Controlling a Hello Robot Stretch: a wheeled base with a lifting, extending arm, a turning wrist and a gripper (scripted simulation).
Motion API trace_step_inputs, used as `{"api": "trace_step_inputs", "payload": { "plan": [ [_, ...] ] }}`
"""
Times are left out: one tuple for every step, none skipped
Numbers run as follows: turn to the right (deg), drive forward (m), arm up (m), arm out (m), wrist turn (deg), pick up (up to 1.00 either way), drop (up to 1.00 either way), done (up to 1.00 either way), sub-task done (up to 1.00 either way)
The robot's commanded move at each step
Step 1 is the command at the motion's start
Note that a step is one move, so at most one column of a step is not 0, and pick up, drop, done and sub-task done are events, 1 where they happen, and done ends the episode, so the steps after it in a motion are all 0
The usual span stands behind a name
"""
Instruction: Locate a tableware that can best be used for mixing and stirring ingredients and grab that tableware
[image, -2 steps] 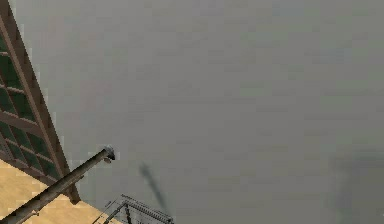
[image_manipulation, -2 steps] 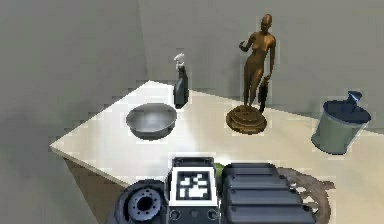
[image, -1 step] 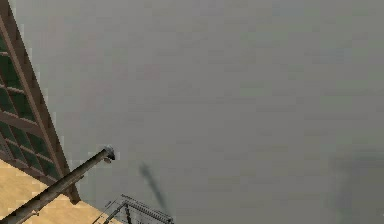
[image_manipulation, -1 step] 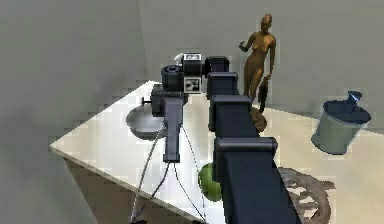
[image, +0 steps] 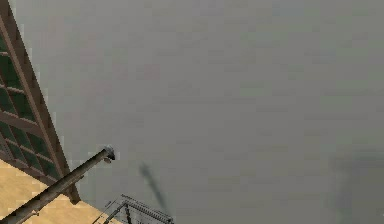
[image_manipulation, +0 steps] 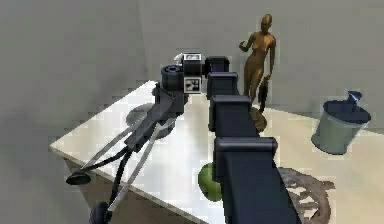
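In the arm side view my arm (image_manipulation: 240, 150) reaches out over a pale tabletop (image_manipulation: 110, 130). The gripper's dark body (image_manipulation: 165, 88) sits left of the white marker squares (image_manipulation: 192, 75). Its two thin fingers slant down to the left, and the gripper (image_manipulation: 90, 196) ends near the table's front corner. Behind the fingertips (image_manipulation: 78, 179) lie bare tabletop and floor, so it holds nothing. A round grey shape (image_manipulation: 150, 120) lies on the table beneath the gripper body; I cannot tell what it is. A small green thing (image_manipulation: 207, 180) peeks out beside the arm.
A bronze statue of a standing figure (image_manipulation: 258, 60) is at the table's back. A blue-grey lidded pot (image_manipulation: 340, 125) stands right, a patterned mat (image_manipulation: 305, 195) nearer. In the forward view a grey wall (image: 230, 90), a window frame (image: 20, 100), a dark pole (image: 70, 180).
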Motion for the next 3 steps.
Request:
{"api": "trace_step_inputs", "payload": {
  "plan": [
    [0.0, 0.00, 0.00, 0.00, 45.0, 0.00, 0.00, 0.00, 0.00],
    [0.0, 0.00, 0.00, 0.00, 45.0, 0.00, 0.00, 0.00, 0.00],
    [0.0, 0.00, 0.00, 0.00, 6.0, 0.00, 0.00, 0.00, 0.00]
  ]
}}
